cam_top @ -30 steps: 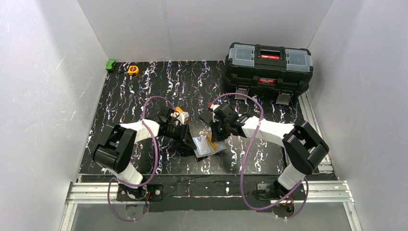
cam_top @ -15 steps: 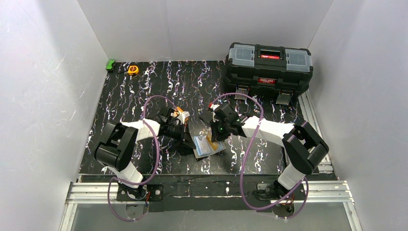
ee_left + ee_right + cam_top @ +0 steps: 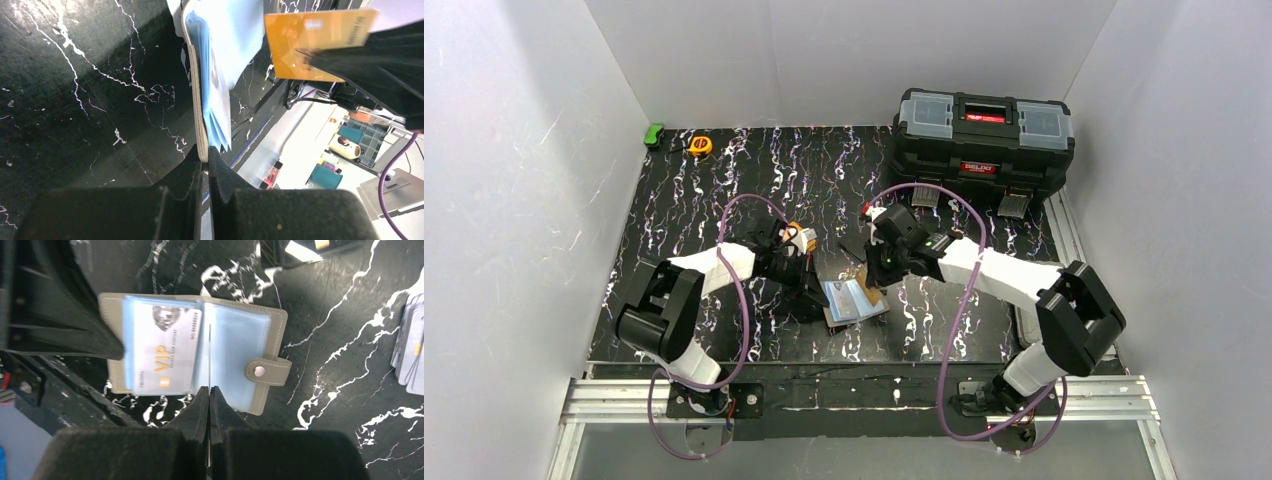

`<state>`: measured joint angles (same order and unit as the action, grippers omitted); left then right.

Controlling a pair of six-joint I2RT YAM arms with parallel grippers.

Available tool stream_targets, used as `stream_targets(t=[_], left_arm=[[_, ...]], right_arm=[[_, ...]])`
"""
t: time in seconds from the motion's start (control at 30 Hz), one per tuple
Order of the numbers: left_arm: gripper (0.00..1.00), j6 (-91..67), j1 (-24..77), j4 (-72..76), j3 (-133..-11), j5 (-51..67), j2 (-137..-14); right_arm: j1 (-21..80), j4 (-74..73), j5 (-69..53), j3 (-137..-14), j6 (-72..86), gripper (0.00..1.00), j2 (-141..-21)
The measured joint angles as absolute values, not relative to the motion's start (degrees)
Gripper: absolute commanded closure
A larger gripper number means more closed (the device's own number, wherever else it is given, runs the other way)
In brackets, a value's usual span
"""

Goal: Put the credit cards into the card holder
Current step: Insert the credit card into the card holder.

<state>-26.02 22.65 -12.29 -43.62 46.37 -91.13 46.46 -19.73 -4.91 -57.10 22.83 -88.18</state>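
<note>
Credit cards [image 3: 411, 355] still waiting lay in a small pale stack on the desk [image 3: 724, 180], well apart from the card holder [image 3: 235, 347]. It was spread open near the front middle of the desk, with a VIP card [image 3: 162, 352] already in its left pocket. The left gripper [image 3: 202, 155] was clenched on one edge of the card holder. I could not tell if the holder lay flat or was tipped up a little.

The right gripper [image 3: 209, 390] was grasping an orange card [image 3: 300, 45] by its edge.

During the last second the right arm had swung its elbow outward, and the wrist had drawn back a little toward the far side. The orange card had been over the middle of the holder. Now, seen from above, it stood nearer to the holder's right edge. The left arm had also shifted slightly.

From the right wrist, the thin edge of the card stood in line with the fold, beside the empty right pocket. Whether it touched the pocket, I could not say.

To my judgement this was a new aiming, not an insertion. The orange card was not yet inside, and it could catch on the lip of the pocket.
</note>
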Motion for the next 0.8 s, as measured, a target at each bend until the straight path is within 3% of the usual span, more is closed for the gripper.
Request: stream_targets(t=[0.8], left_arm=[[1.0, -27.1, 22.7, -13.3, -44.3, 44.8, -89.9]], right_arm=[[57.2, -27.5, -6.8, -68.3, 22.3, 0.99, -90.8]])
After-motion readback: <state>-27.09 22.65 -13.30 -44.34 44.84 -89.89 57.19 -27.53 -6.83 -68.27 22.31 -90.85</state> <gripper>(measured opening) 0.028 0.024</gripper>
